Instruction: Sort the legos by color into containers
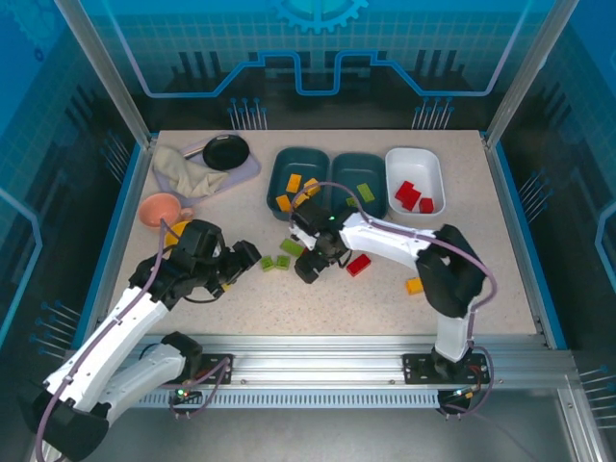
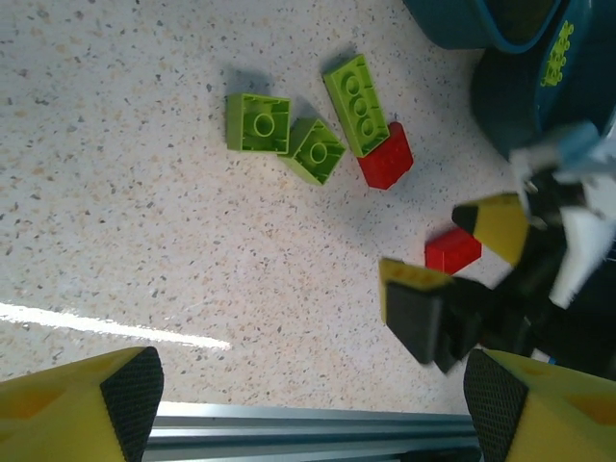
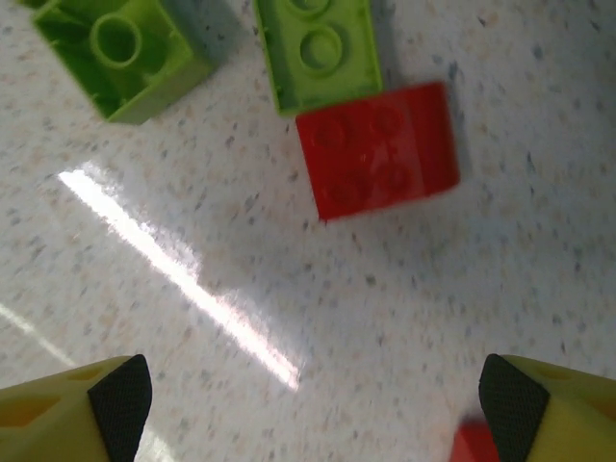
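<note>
Legos, glossy studded bricks, lie on a speckled worktop and in three rounded trays along its far edge. The left teal tray holds orange ones, the middle teal tray a green, the white tray reds. A cloth, black pan and pink cup crowd the far left corner. Both claws gape wide: the right gripper faces a red brick mid-worktop, and the left gripper faces three greens.

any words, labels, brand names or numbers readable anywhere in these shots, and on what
None can be read.
The back panel bears only a gear emblem and line art, with no letters or numbers.
The studs on the long green lego are too blurred to show any embossed mark.
</note>
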{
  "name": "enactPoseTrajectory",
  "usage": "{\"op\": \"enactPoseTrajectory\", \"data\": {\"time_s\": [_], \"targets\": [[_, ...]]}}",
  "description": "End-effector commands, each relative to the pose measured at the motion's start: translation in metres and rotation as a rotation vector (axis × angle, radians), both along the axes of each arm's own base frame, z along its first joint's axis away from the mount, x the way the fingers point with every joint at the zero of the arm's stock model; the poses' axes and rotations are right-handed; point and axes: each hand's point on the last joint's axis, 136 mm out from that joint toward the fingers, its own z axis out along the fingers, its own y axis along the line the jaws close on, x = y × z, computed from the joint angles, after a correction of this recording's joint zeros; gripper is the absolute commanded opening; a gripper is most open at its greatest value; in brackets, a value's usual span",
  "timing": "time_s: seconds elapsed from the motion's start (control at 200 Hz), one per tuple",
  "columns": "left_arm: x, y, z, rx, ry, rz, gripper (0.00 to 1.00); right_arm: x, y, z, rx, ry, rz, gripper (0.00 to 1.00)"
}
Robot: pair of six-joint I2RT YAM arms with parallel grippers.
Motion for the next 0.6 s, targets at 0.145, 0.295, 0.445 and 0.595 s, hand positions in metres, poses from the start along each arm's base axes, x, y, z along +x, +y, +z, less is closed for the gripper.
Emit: {"op": "enactPoseTrajectory", "data": {"time_s": [0.145,0.295,0.445,0.595], "targets": [[-0.014,0.011,-0.001,0.021,0.006,0.030,0.85,0.024,0.020,-0.006,-0.035,0.028,-0.028,0.84],[-0.016,0.013,-0.002,0.022,0.008,0.038,0.85,0.024,0.013,-0.002,-0.005,0.093,-0.295,0.86],[-0.016,0.013,-0.002,0.013,0.002,0.045,0.85,0.022,0.013,-0.008,0.005,0.140,-0.490,0.85],[-0.015,0.011,-0.003,0.007,0.003,0.042,0.85,0.029,0.019,-0.013,0.046,0.172,-0.588,0.83]]}}
